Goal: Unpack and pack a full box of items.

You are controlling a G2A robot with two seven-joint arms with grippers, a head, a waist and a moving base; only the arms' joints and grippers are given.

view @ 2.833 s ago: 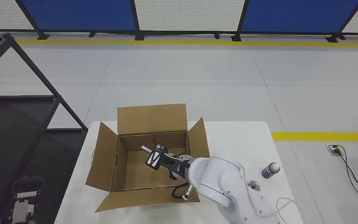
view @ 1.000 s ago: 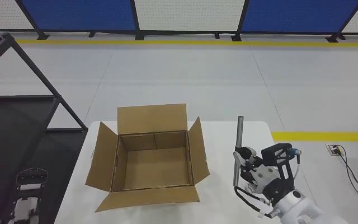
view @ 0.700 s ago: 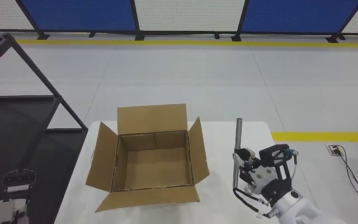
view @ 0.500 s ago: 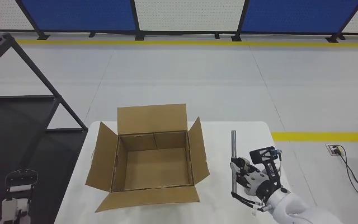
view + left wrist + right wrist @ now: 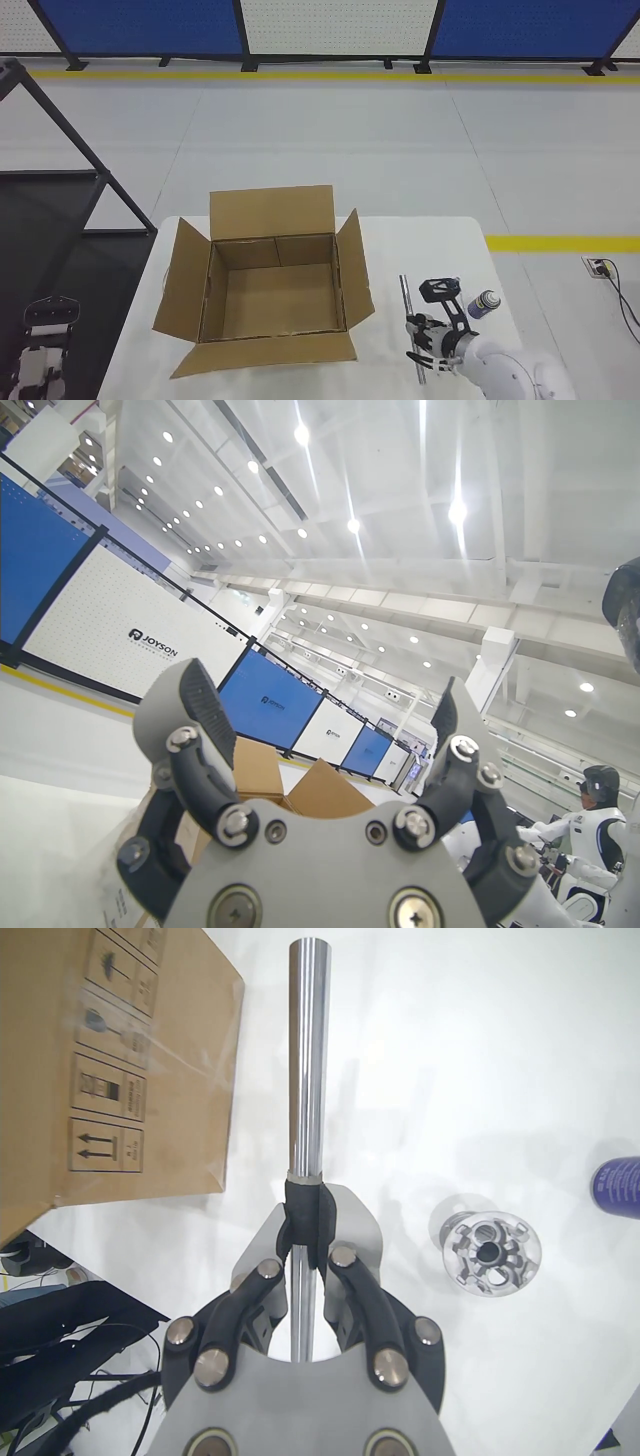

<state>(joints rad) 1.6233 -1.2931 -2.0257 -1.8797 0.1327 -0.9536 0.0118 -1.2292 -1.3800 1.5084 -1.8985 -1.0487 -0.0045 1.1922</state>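
An open cardboard box [image 5: 272,212] stands on the left half of the white table [image 5: 420,240], and its inside looks bare. My right gripper [image 5: 305,1213] is shut on a long shiny metal rod [image 5: 306,1078], held low over the table just right of the box's side flap [image 5: 125,1068]. From above, the rod [image 5: 408,310] lies between the box and a blue can [image 5: 485,303], with the right gripper [image 5: 425,340] near the table's front edge. My left gripper [image 5: 325,710] is open with nothing in it, tilted up at the ceiling beside the box [image 5: 260,765].
A round metal flanged part [image 5: 487,1253] lies on the table right of the rod. The blue can [image 5: 617,1185] stands farther right. A black rack [image 5: 50,220] stands beside the table's left side. Cables hang below the table's front edge [image 5: 75,1328].
The right arm carried the rod out of the box to the table's right side, then came down and toward the front edge, with the rod tipping from upright to nearly flat.
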